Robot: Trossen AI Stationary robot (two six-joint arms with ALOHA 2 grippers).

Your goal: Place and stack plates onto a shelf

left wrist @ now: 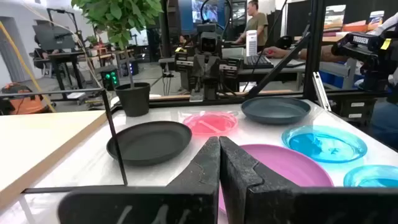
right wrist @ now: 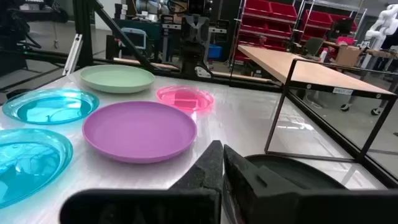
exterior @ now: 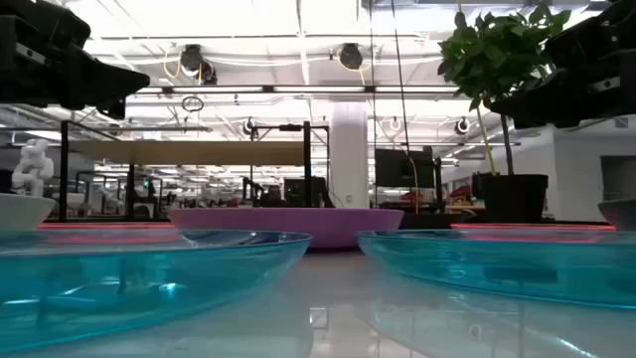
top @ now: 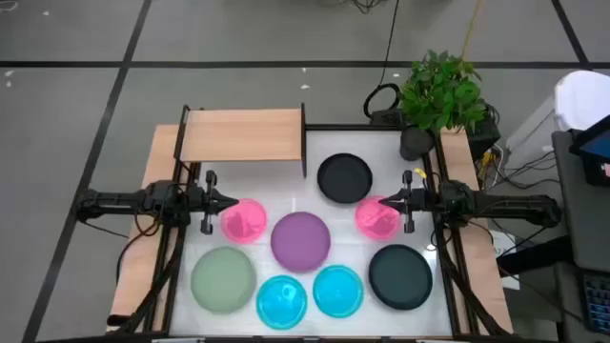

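The light-wood shelf (top: 243, 135) stands on black posts at the table's far left. Below it, several plates lie flat on the white tabletop. One black plate (top: 344, 178) lies beside the shelf, and another black plate (top: 400, 276) lies at the near right. Two pink plates (top: 245, 223) (top: 377, 219) flank the purple plate (top: 300, 238). The sage-green plate (top: 223, 278) and two cyan plates (top: 282, 299) (top: 337, 290) lie along the near edge. My left gripper (top: 232, 202) is shut above the left pink plate. Over the right pink plate, my right gripper (top: 386, 202) is shut too. Neither holds anything.
A potted plant (top: 440, 90) stands at the far right corner. The shelf's black posts (top: 304, 143) border the black plate. Black frame rails (top: 448, 257) run along both sides of the table. People (left wrist: 255, 25) sit at desks in the room beyond.
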